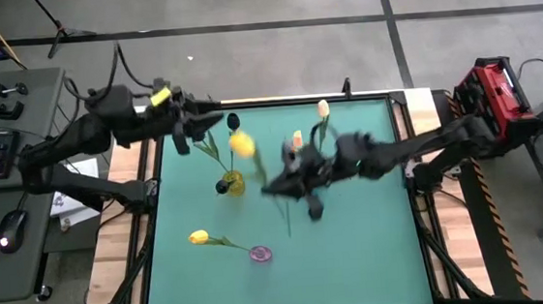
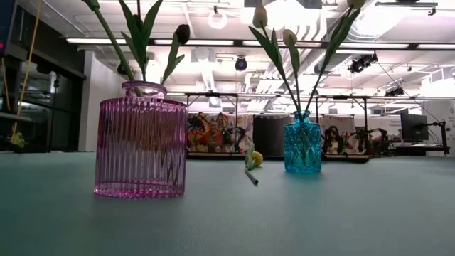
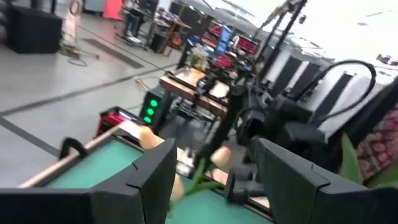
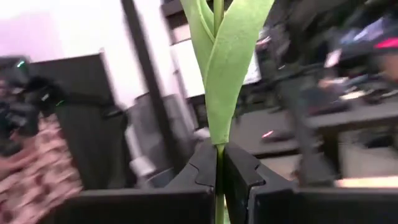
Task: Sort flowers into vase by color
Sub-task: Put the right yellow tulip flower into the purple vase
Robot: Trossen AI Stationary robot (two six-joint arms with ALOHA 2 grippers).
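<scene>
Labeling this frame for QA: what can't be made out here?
- Right end effector: shut on a flower stem; its bud is cut off by the right wrist view's top edge, colour unknown.
- Left end effector: open; motion blur hides what lies between its fingers.
- Pink vase: flower heads partly cropped by the low view's top.

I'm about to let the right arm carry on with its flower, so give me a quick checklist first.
1. Right gripper pinching the stem: ok.
2. Left gripper empty, fingers apart: ok.
3. Pink vase and blue vase upright: ok.
4. Colour of the held flower's bud: cannot tell.
5. Yellow flower still lying on the table: not ok.
6. Arms apart: cannot tell.
</scene>
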